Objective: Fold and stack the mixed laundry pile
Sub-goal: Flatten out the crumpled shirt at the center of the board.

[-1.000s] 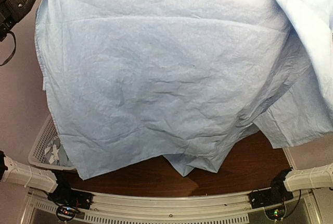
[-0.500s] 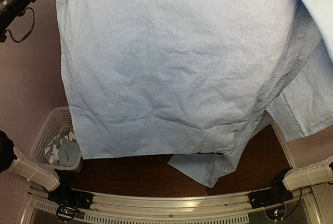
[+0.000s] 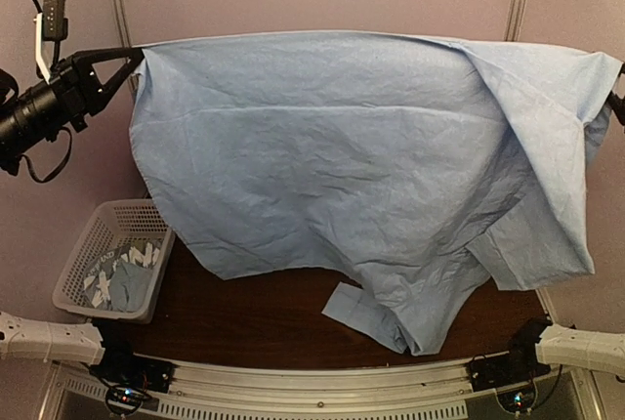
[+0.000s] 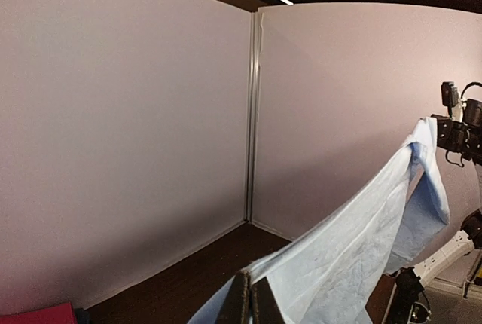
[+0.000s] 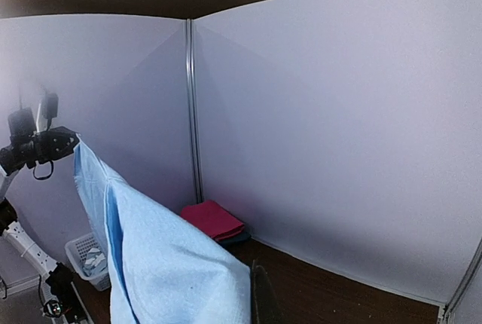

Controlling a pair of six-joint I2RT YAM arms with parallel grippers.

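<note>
Above the tabletop (image 3: pixel 273 317), my left claw (image 3: pixel 137 52) and right claw (image 4: pixel 438 128) each pinch a top corner of the blue cloth (image 3: pixel 342 166), stretched wide. A red cloth and a dark one already lie folded; more clothes (image 3: pixel 122 278) sit in the basket (image 3: pixel 73 278).

My left gripper (image 3: pixel 139 49) at upper left is black, angular, with a white camera bracket (image 3: pixel 43 37) and looped cable (image 3: pixel 64 151); white links (image 3: pixel 49 337) at lower corners.
</note>
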